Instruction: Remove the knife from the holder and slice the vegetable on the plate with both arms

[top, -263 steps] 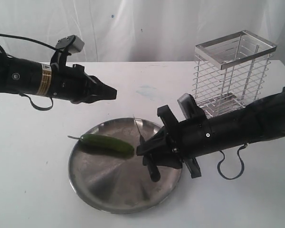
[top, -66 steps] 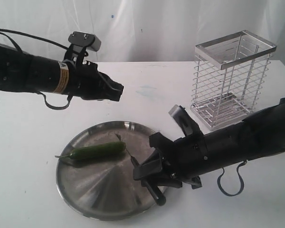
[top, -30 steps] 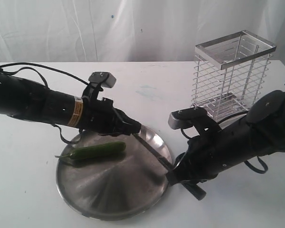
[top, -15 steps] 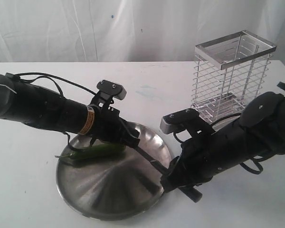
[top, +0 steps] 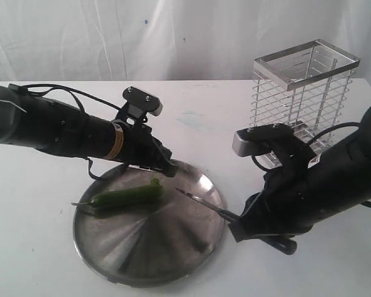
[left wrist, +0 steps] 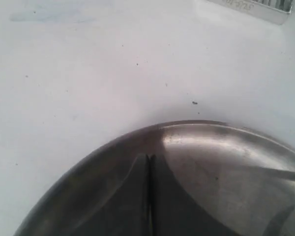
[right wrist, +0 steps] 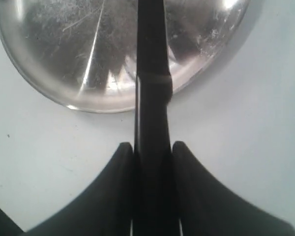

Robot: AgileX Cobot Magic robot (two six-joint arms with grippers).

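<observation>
One-handedly pinches the knife handle in right gripper, blade over the right rim of the plate, tip near the green chilli pepper on its left half, left gripper pressed together above the far rim, wire holder far right on tabletop.

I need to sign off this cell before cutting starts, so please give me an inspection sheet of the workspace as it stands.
Surface: white table, with a faint bluish smudge near the middle.
Job's things: chilli lies on the steel plate. The knife is out of the holder, its tip over the plate and short of the chilli. The holder is upright, nothing seen inside.
Clutter: nothing seen.
Grippers: left gripper has its jaws shut and empty, at the plate's far rim near the chilli's blunt end. Right gripper has its jaws shut on the knife's handle.
Cables: black cable runs along the left arm.
Surroundings: white curtain behind.
</observation>
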